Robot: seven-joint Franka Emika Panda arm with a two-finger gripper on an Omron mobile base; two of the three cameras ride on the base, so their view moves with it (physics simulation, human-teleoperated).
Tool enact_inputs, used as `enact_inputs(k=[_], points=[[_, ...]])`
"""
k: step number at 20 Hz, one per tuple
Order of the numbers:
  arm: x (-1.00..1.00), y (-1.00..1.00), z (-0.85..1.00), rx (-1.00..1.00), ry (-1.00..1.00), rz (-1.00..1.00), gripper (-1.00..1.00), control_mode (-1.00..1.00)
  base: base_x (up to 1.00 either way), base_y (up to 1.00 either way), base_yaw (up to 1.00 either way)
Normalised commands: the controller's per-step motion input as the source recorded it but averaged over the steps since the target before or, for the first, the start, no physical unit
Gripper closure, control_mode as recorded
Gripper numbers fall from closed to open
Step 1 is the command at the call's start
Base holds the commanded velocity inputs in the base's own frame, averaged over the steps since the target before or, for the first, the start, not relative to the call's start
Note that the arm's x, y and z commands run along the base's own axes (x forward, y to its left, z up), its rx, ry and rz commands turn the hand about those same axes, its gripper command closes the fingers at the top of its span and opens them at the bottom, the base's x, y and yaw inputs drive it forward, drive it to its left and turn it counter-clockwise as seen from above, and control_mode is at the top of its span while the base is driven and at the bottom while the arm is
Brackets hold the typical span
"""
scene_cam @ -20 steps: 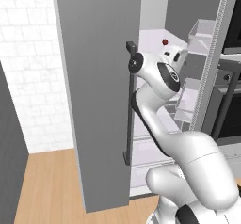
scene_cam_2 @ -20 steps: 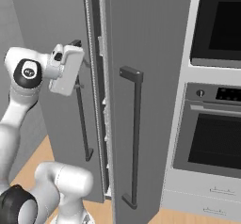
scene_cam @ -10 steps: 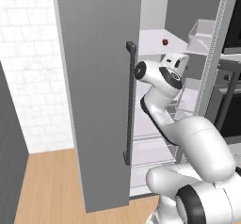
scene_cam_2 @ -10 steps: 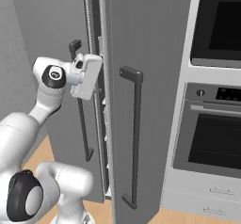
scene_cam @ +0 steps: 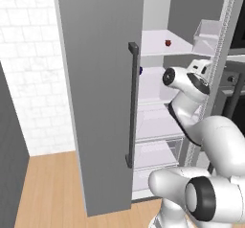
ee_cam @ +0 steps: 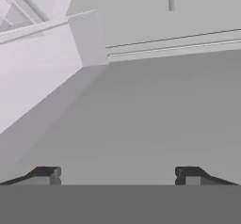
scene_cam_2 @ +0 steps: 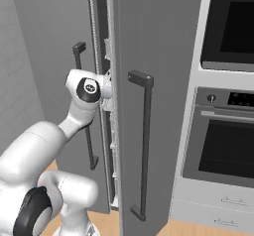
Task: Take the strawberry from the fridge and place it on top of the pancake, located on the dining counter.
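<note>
- We see the fridge (scene_cam: 103, 78) with its right door partly open, so the pale shelves inside are exposed; that is why the arm can reach in at all.
- The strawberry (scene_cam: 168, 43) sits on an upper white shelf (scene_cam: 158, 47), toward the back, well above and to the left of the arm's wrist. It touches nothing but the shelf.
- A small dark purple fruit (scene_cam: 140, 70) lies on the shelf below, at the door's edge; we leave it alone.
- Our pincer (ee_cam: 117, 173) is spread wide, with nothing between the two tips, which face a plain grey inner wall rather than the berry.
- In the right base view the hand sits tucked into the gap beside the right door (scene_cam_2: 158, 96), so we judge it is there to push that door further open.
- The berry is too small to read properly: it looks roughly round, and we cannot tell which way its green top or its long axis points.
- We judge the next move needs the hand to keep pushing the right door open wider.
</note>
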Motion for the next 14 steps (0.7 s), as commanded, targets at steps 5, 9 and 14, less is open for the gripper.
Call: enact_inputs(k=[5, 9, 14], points=[[-0.01, -0.90, -0.11, 0.00, 0.00, -0.07, -1.00, -1.00, 0.00, 0.00, 0.00], [-0.03, -0.93, -0.02, 0.00, 0.00, -0.10, -1.00, -1.00, 0.00, 0.00, 0.00], [0.00, -0.98, -0.11, 0.00, 0.00, -0.09, -1.00, -1.00, 0.00, 0.00, 0.00]])
